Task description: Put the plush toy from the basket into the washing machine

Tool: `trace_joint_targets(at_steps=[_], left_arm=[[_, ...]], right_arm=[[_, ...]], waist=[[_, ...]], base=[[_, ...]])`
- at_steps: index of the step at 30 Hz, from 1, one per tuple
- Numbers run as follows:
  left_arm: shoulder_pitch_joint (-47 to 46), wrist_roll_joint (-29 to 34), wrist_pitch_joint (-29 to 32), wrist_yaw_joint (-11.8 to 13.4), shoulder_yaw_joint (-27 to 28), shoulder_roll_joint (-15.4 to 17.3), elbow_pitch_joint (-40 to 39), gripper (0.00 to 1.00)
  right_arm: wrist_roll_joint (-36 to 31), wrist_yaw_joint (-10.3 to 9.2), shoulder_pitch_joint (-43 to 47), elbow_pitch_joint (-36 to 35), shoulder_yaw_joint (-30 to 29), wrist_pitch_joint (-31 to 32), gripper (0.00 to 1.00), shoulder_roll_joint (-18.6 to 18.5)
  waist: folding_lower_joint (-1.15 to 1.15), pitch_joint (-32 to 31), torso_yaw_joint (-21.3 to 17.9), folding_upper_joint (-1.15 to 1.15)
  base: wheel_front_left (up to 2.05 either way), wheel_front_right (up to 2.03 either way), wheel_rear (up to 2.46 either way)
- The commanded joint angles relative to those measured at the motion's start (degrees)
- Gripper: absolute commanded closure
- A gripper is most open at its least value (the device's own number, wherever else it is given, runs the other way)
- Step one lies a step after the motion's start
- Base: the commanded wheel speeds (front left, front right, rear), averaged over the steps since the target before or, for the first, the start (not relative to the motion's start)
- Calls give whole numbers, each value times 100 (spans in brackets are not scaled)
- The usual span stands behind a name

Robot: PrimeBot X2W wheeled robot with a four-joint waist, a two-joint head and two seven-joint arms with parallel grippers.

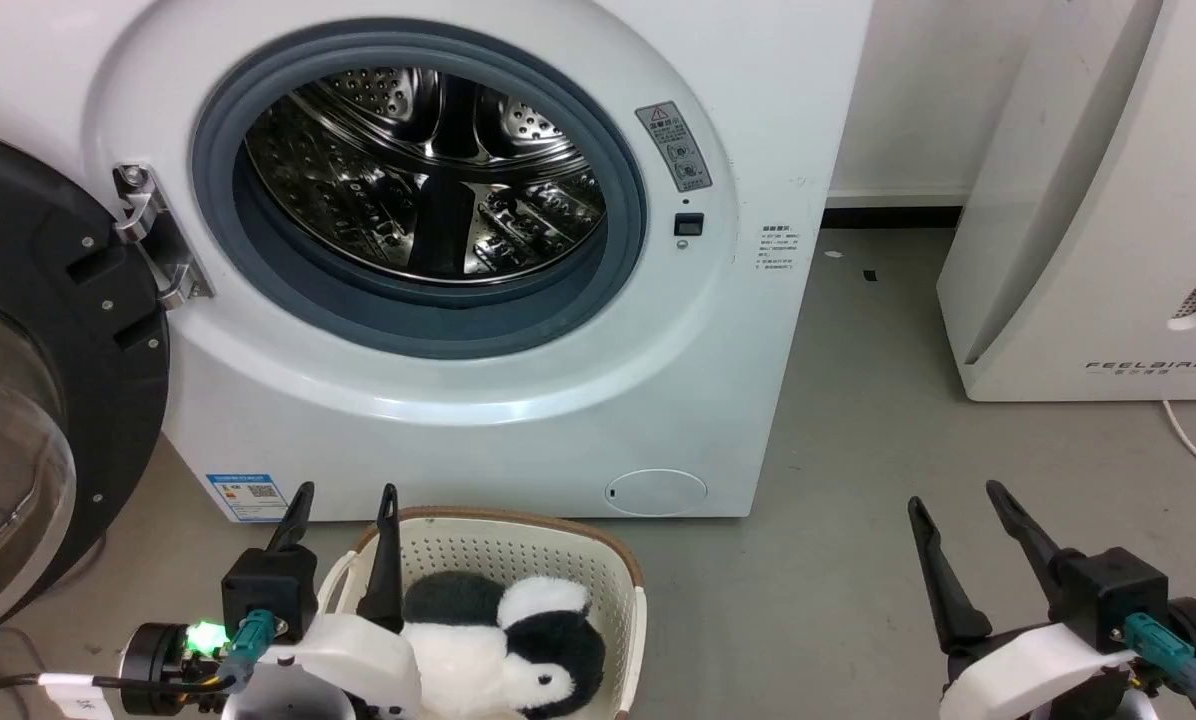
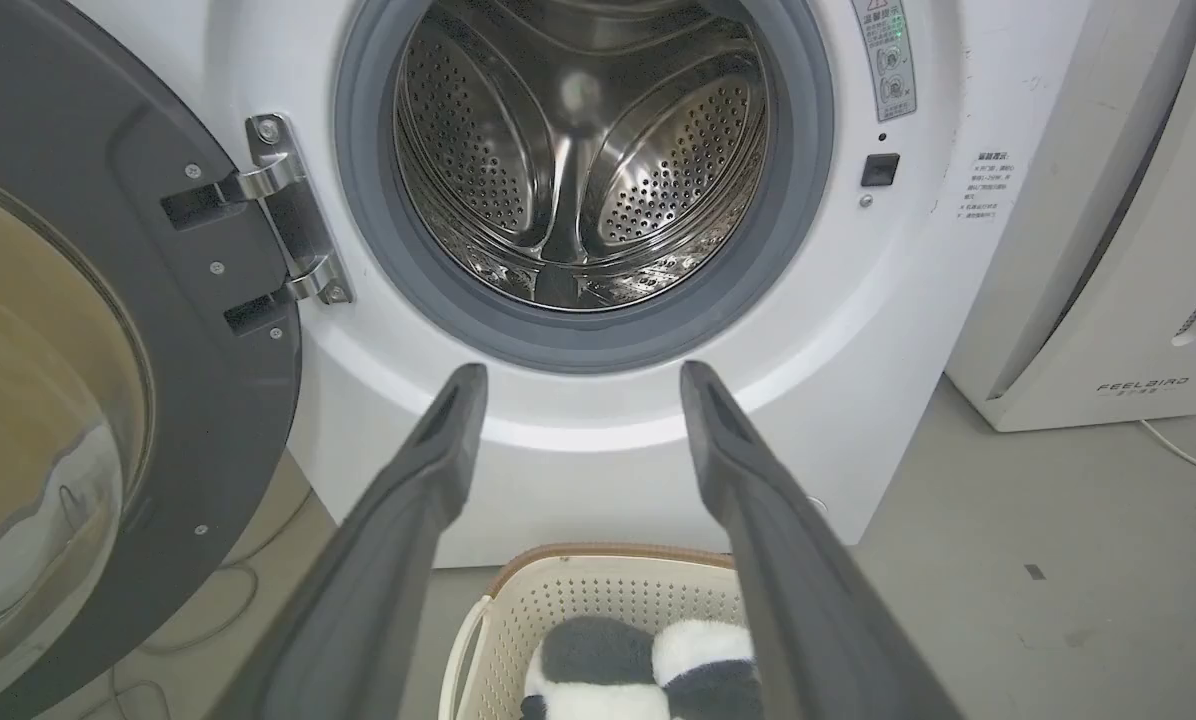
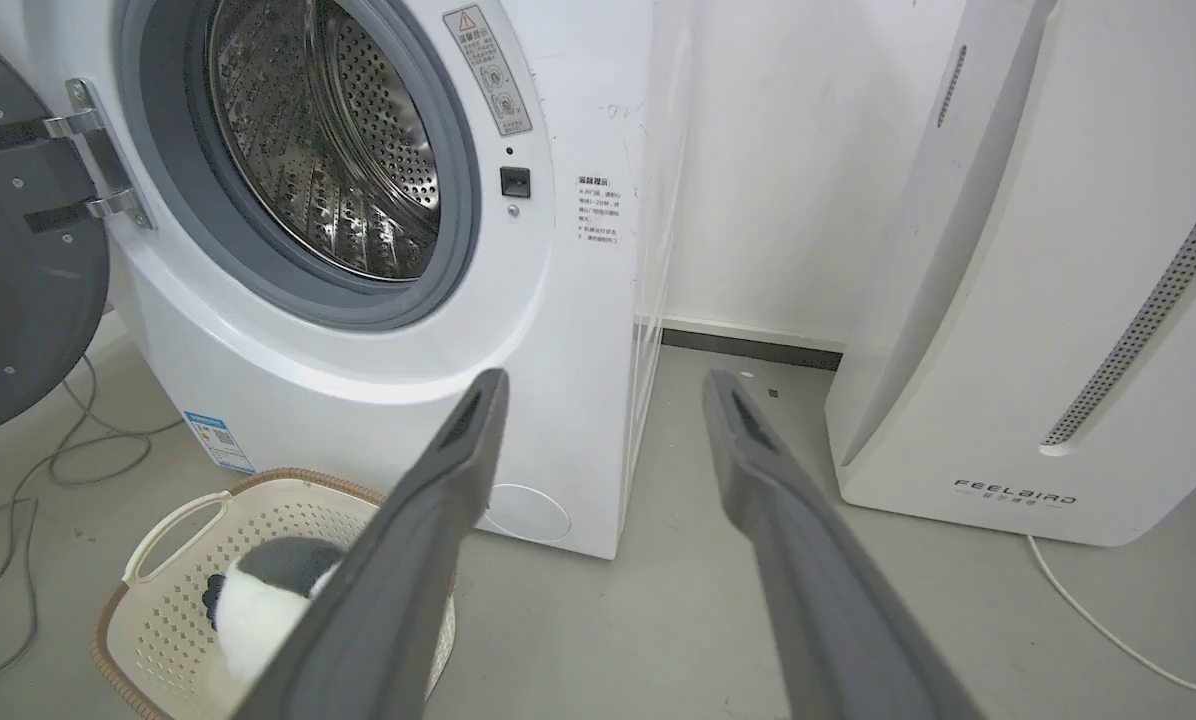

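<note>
Toy: the plush toy [image 1: 518, 640] lies inside the basket [image 1: 558, 530], its black and white fur bunched toward the middle.
Basket: on the floor [image 1: 858, 560], just in front of the washing machine [image 1: 518, 420], below the door opening.
Washer: the door [image 1: 28, 330] is swung wide to the left and the steel drum [image 1: 428, 170] is bare.
Left gripper: the left gripper [image 1: 348, 489] has its fingers spread with nothing between them. It hangs above the basket's left edge and points at the washer's front. The toy sits just beside and below it, low between the two fingers in the left wrist view.
Right gripper: the right gripper [image 1: 955, 495] is also spread and holds nothing. It is over bare floor, well apart from the toy, near the white appliance [image 1: 1088, 200].
</note>
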Motion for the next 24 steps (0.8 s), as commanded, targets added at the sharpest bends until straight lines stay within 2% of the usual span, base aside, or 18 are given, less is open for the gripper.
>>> trace_joint_targets(at_steps=[1, 13, 24], left_arm=[[-80, -19, -64, 13, -12, 8, 55, 0], [-542, -26, -208, -32, -117, 60, 675, 0], [-1187, -95, -290, -157, -201, 124, 1676, 0]], right_arm=[[71, -1, -6, -51, -27, -60, 0, 0], [297, -1, -114, -190, -52, -203, 0, -1], [520, -1, -313, -307, -33, -334, 0, -1]], waist=[[0, 20, -4, 0], [0, 308, -91, 0], [0, 759, -255, 0]], base=[[0, 0, 0], [0, 0, 0], [0, 0, 0]])
